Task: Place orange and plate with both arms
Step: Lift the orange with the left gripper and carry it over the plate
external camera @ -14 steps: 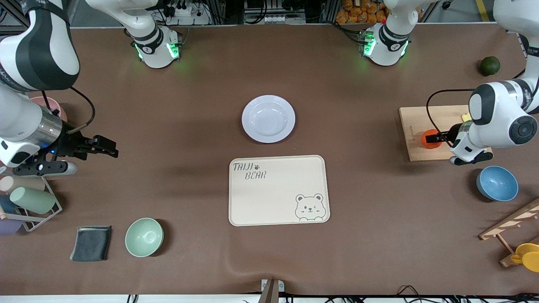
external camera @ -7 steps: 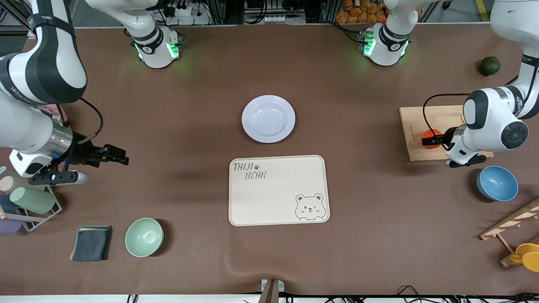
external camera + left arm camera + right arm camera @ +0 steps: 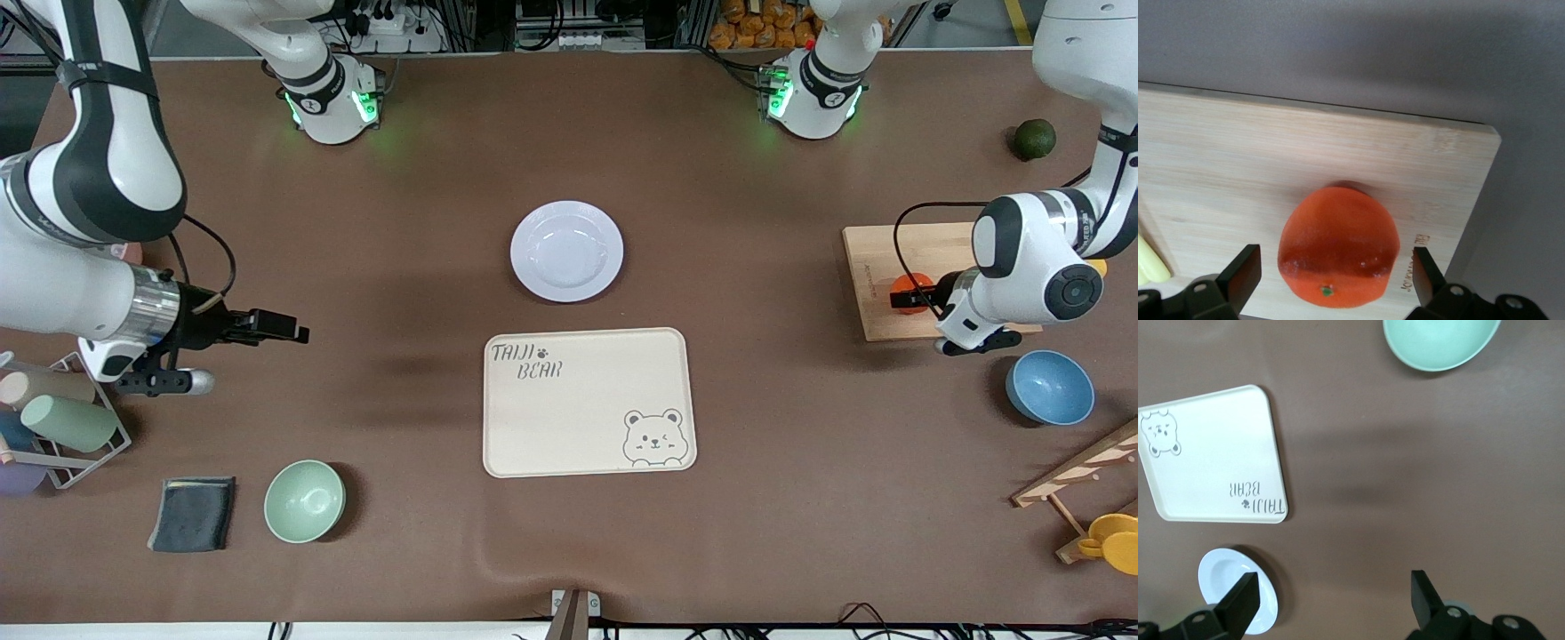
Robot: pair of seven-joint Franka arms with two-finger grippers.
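The left gripper (image 3: 1331, 283) straddles the orange (image 3: 1338, 247) on the wooden cutting board (image 3: 1238, 160), jaws spread, apparently not yet touching; closing comes next. The right gripper (image 3: 283, 327), open and empty, hangs over bare table, well short of the plate (image 3: 566, 251).

From my feed I see a wide desk (image 3: 756, 533) covered edge to edge in a matte brown mat, evenly lit from above, with soft shadows and one small wrinkle at the edge nearest the front camera. Along the edge farthest from that camera runs a metal frame (image 3: 498, 22) crowded with cables and a white power strip (image 3: 391, 22). Green light glows on the mat there.
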